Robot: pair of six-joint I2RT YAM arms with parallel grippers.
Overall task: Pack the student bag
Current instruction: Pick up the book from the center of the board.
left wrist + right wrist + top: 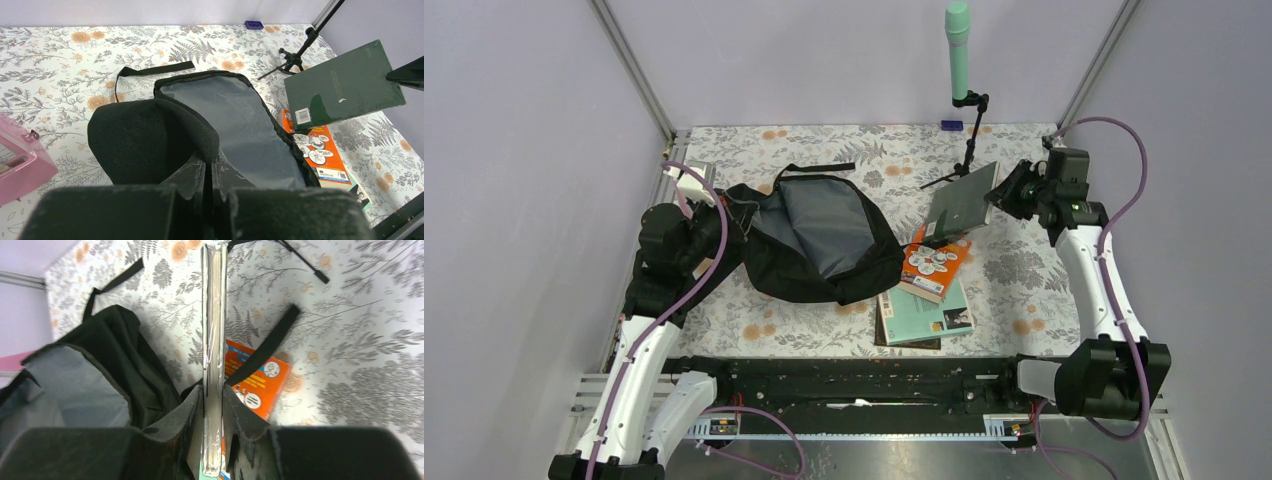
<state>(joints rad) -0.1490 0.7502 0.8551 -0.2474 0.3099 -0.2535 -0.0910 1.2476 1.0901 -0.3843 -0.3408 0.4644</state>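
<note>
Top external: the student bag (824, 240) lies on the floral table (1044, 290), left of centre, mouth unzipped and grey lining facing up. The left gripper (724, 225) sits at the bag's left end. The right gripper (1009, 190) holds a dark green book (962, 197) in the air just right of the bag, tilted. An orange book (936, 265) rests on a teal book (924, 315) below it, beside the bag's right edge. A stand (969, 140) with a green handle rises behind.

Left wrist: the fingers are pressed together on a fold of the bag's black rim, which humps up at the tips. From here the opening runs away toward the green book. A pink box (15, 165) sits at the left edge.

Right wrist: the jaws are clamped on the green book's upper edge, so we see it end-on. The bag's mouth is to the left and lower, and the orange book lies underneath.

Judgement: we are at the first book's insertion, with the carry still under way and the drop not yet made. Next, the right arm should move the book left over the lining, lower it edge-first and let go. The left grip should hold the rim lifted meanwhile. The stacked books remain to be packed.
</note>
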